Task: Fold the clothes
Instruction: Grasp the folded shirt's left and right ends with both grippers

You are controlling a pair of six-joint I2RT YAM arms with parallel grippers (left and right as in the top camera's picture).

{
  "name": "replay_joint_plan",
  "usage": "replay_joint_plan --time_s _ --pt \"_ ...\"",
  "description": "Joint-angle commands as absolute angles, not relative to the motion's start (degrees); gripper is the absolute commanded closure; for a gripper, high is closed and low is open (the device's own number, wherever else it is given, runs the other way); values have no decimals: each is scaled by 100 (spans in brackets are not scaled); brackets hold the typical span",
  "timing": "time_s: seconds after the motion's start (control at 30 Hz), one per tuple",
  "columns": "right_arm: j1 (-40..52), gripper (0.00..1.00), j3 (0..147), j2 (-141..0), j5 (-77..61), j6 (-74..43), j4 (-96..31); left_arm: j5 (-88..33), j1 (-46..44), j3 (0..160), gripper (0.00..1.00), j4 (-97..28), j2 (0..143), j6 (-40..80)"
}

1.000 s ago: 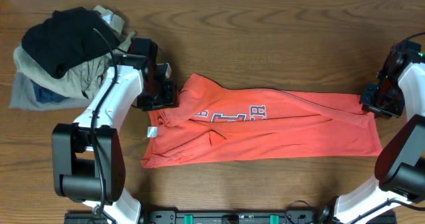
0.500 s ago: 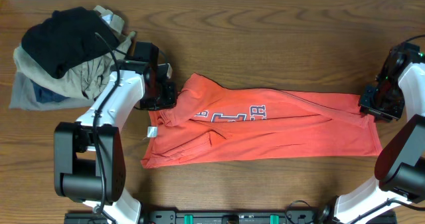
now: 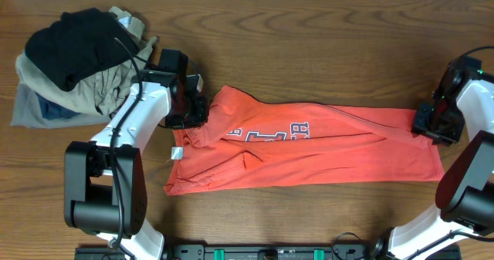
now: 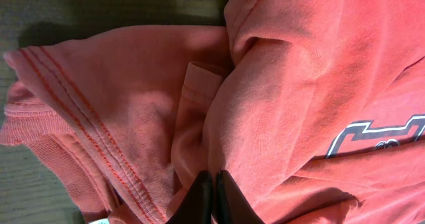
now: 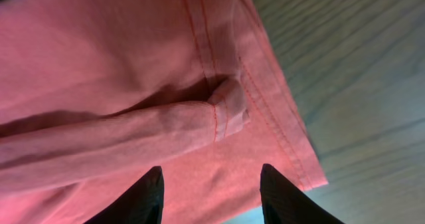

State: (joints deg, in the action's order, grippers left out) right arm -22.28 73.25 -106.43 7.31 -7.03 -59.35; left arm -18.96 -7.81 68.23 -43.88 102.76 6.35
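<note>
- Left fingers (image 4: 201,199) are pressed shut on a pinch of the red-orange short-sleeved cotton T-shirt (image 3: 309,152), at its collar end.
- Right fingers (image 5: 145,196) stand apart above the shirt's hem corner at the other end, with no cloth between them.
- You see the T-shirt lying lengthwise on the brown wooden counter (image 3: 309,36), doubled into a long band with its lettering partly showing.
- A heap of black, khaki and grey clothes (image 3: 73,59) sits apart, near the counter's far left corner.
- Expect the cotton to be light, soft and limp, so it will likely sag and wrinkle when lifted.
- Take hold at the stitched hems and corners, where the cloth is thicker, and pinch all layers together.
</note>
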Motion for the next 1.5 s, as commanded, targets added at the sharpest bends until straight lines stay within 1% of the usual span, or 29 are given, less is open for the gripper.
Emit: replay_joint_plan --time_s 0.0,0.33,0.53,0.8,0.97,1.1,1.37,1.47 --pt "-2250 54 7122 -10604 746 -727 -5780 -1903 -768 6790 94 -4394 10071 626" --pt "-2377 52 7048 -10604 766 -729 -5623 -1905 -768 6794 94 -4558 9950 631" --pt "-2567 52 7041 -10604 738 -943 -5492 -1903 -768 6842 94 -4569 9730 628" --pt "-2587 53 7037 -10606 266 -947 -5188 -1900 -768 6860 94 -4534 9397 628" --pt "-2587 59 7017 -10608 255 -1076 -5103 -1900 -768 6858 94 -4574 9397 628" --pt "-2587 59 6873 -10608 257 -1319 -4950 -1900 -768 6858 94 -4580 9397 628" --pt "-2587 61 6477 -10608 252 -1332 -4523 -1900 -768 6858 94 -4582 9397 628" --pt "-2587 65 6477 -10606 255 -1330 -4466 -1900 -768 6858 94 -4602 9397 628"
